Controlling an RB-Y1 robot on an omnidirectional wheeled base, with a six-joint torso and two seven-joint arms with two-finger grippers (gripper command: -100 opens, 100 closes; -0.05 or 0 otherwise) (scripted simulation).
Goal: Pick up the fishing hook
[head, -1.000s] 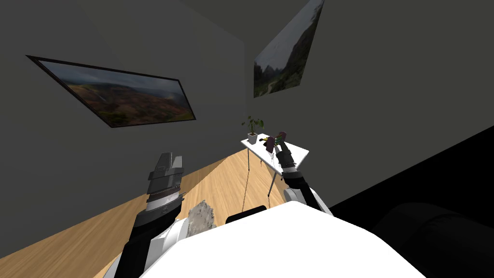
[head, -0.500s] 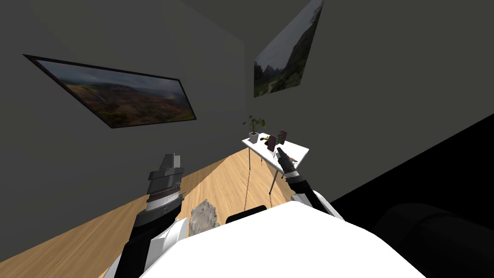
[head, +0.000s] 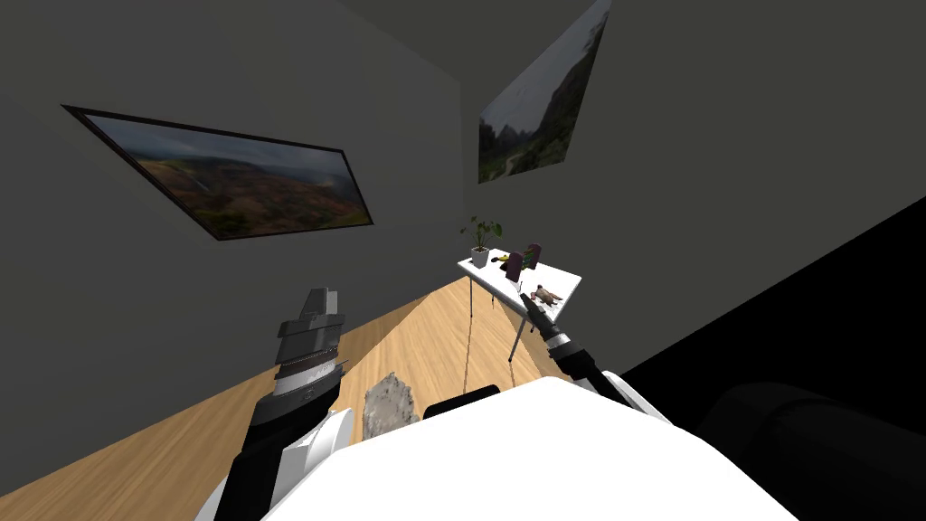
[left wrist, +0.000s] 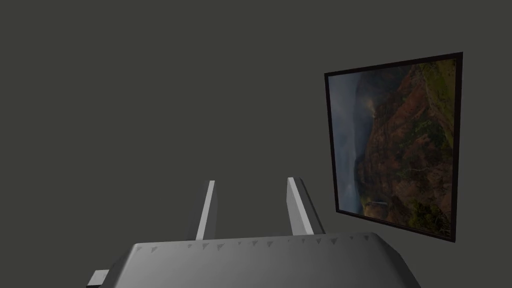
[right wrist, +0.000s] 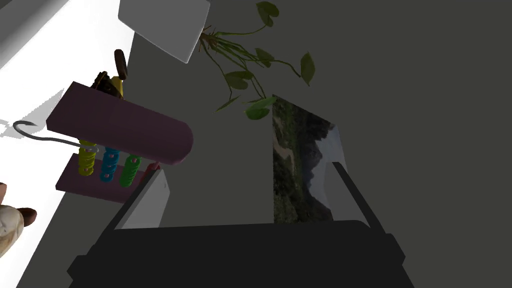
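Observation:
The fishing hook [right wrist: 29, 131], a thin grey wire with a curled end, lies on the white table [right wrist: 75, 55]. Its shank runs in front of a purple abacus [right wrist: 120, 132] with yellow, blue and green rings. My right gripper [right wrist: 250, 190] is open and empty, a little short of the abacus and to one side of the hook. From the head camera, the right gripper [head: 522, 291] hovers over the front edge of the small table [head: 561, 282], near the abacus [head: 523, 261]. My left gripper [left wrist: 252, 205], open and empty, is raised at the left [head: 316, 303], far from the table.
On the table also stand a potted plant [head: 481, 242], a yellow-and-brown item [right wrist: 112, 80] behind the abacus, and a brown-and-white toy animal [head: 545, 295] near the front corner. A rough grey lump [head: 389, 404] sits by my left arm. A black area lies to the right.
My right arm has drawn back and down from the abacus to the table's front edge, uncovering the toy animal. The left arm has held still; my head view shifted slightly.

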